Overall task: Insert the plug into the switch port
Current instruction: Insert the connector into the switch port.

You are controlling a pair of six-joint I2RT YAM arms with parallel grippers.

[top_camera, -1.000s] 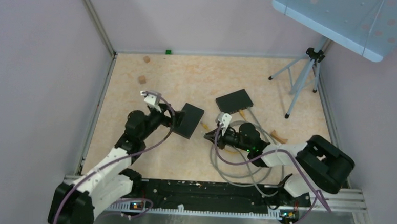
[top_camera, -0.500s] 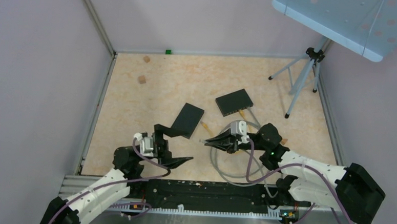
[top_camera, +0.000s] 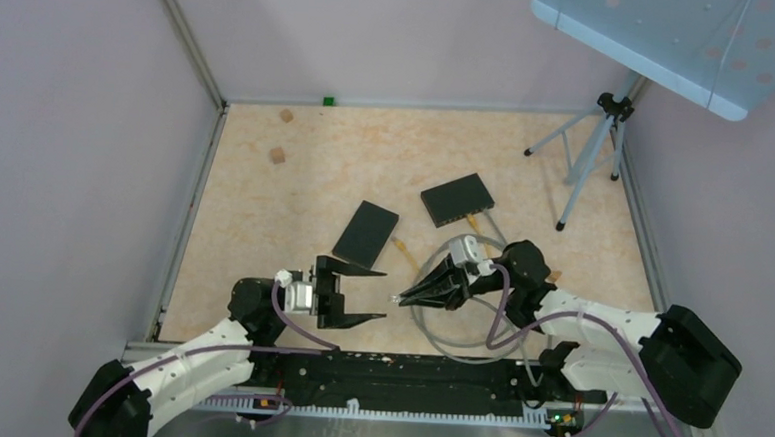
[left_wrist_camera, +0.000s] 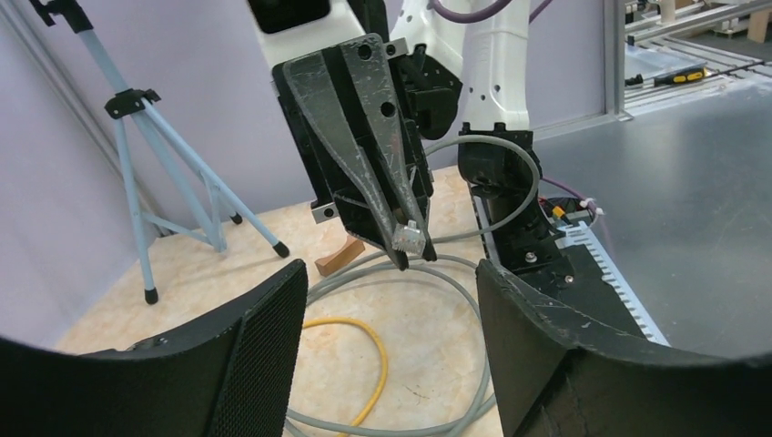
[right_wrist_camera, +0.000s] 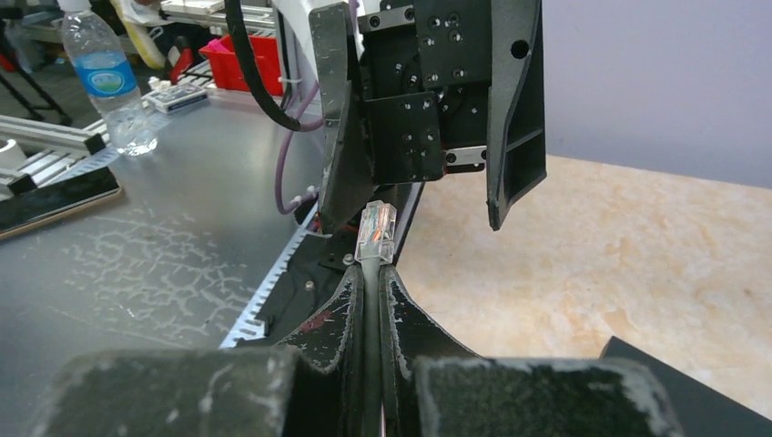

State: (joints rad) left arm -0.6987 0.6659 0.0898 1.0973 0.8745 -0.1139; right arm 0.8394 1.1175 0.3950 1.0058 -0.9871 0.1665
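My right gripper [top_camera: 399,298] is shut on a grey cable just behind its clear plug [top_camera: 393,300], which sticks out past the fingertips and points left. In the right wrist view the plug [right_wrist_camera: 376,232] stands upright above my closed fingers [right_wrist_camera: 350,305]. My left gripper [top_camera: 365,292] is open and holds nothing; it faces the plug from the left, a short gap away. In the left wrist view the plug [left_wrist_camera: 411,239] hangs between and beyond my two open pads [left_wrist_camera: 264,346]. Two flat black switch boxes lie farther back: one [top_camera: 366,234] alone, the other [top_camera: 458,199] with a yellow cable [top_camera: 475,223] in its near edge.
Loops of grey cable [top_camera: 438,331] lie on the table under the right arm, with a curved wooden piece [top_camera: 541,265] beside them. A tripod [top_camera: 587,149] stands at the back right. Small wooden blocks [top_camera: 278,156] and a green one [top_camera: 328,101] sit far back left.
The left arm has pulled back from the lone black box to the near edge, turned toward the plug and narrowed its jaws somewhat. The right gripper has carried the plug nearer.
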